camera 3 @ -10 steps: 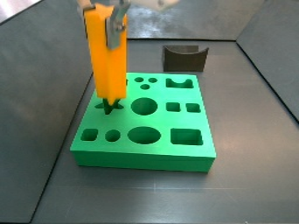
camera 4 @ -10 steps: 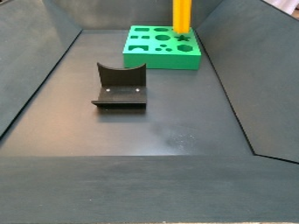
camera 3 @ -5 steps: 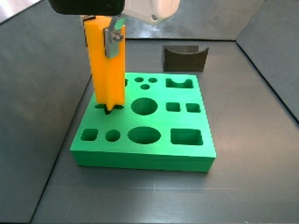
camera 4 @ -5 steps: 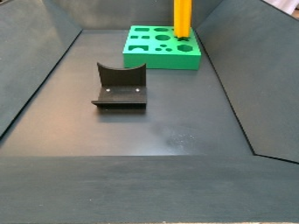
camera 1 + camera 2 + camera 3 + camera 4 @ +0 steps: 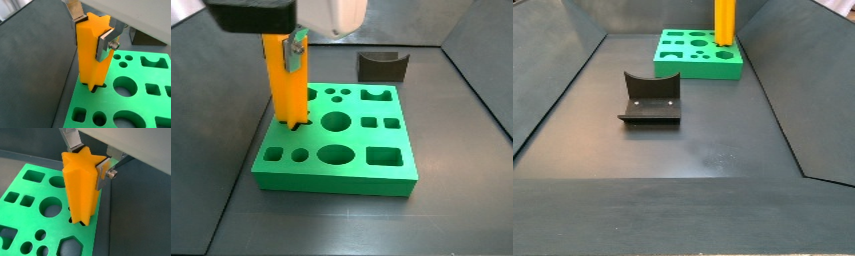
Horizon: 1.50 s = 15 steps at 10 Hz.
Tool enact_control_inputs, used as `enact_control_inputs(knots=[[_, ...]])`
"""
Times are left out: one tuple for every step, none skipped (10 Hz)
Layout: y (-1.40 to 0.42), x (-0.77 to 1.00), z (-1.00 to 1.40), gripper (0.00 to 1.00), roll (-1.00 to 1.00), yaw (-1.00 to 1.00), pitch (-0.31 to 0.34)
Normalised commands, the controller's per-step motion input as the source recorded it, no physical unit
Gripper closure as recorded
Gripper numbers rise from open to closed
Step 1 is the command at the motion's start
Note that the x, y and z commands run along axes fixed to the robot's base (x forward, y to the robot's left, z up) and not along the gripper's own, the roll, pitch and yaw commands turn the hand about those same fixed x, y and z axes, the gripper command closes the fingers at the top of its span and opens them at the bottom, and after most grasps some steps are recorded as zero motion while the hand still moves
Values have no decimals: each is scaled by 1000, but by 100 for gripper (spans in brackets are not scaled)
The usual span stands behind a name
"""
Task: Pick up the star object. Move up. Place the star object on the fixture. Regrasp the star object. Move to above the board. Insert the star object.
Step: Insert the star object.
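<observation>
Side view, left to right: the star object (image 5: 287, 88) stood upright at about 9 o'clock on the board (image 5: 345, 165), its lower end over the star-shaped hole (image 5: 293, 124) near the board's left edge. The gripper (image 5: 294, 48) sat at the bar's upper part, fingers clenched on it; both wrist views showed the silver plates pressed against opposite faces of the star object (image 5: 92, 52), (image 5: 80, 190), tip over the hole mouth, slightly out of line. To the right, at about 1 o'clock beyond the board, the fixture (image 5: 382, 66) stood empty, well apart from the bar. Judged: pick-up, fixture placement, regrasp and move above the board looked complete; insertion was underway, the tip not yet seated. Remaining: push the bar down fully, then release.
</observation>
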Motion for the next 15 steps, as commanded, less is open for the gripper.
enact_control_inputs(knots=[[-66, 0, -200, 100, 0, -277, 0], [-63, 0, -186, 100, 0, -226, 0], [-51, 0, -191, 100, 0, -157, -13], [-40, 3, -237, 100, 0, -146, -36], [0, 26, -269, 100, 0, -63, 0], [0, 29, -206, 100, 14, 0, 0], [34, 34, -203, 100, 4, 71, 0], [0, 26, -151, 100, 0, 34, 0], [0, 54, -134, 100, 0, 34, 0], [0, 63, -123, 100, 0, 23, 1], [0, 40, -54, 100, 0, 0, 0], [0, 154, -69, 100, 0, 0, 7], [0, 189, -63, 100, 0, 0, 11], [0, 166, -57, 100, 0, 0, 19], [66, 154, -74, 100, 0, 14, 34]])
